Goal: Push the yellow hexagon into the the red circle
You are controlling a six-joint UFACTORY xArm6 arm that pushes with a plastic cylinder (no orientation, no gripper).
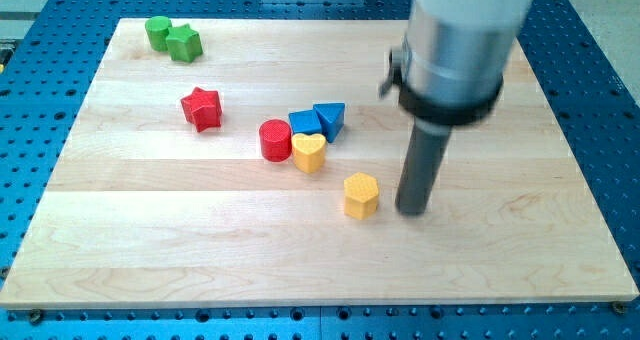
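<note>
**Tip stands just right of the yellow hexagon**

Rod and tip sit right of centre in the frame: my tip [413,210] rests on the wooden surface [200,250], just beside the yellow hexagon [361,195] on its right, with a narrow strip of bare wood between them, so the two look apart rather than touching. No hand is fitted on this arm; the dark rod ends plainly and has hold of nothing.

Up and to the left of the hexagon, near the middle of the frame, lies a tight cluster. The red circle [275,140], a short cylinder, is its leftmost piece. A yellow heart [309,152] sits against the circle's right side, between the circle and the hexagon. A blue cube [304,123] is just above the heart, and a blue triangle [330,117] lies at the cube's right. The hexagon is near this cluster but clear of it, lower right of the heart.

Further left, a red star [202,108] stands alone. In the upper left corner of the frame, a green circle [157,31] and a green star [184,43] lie touching each other.
</note>
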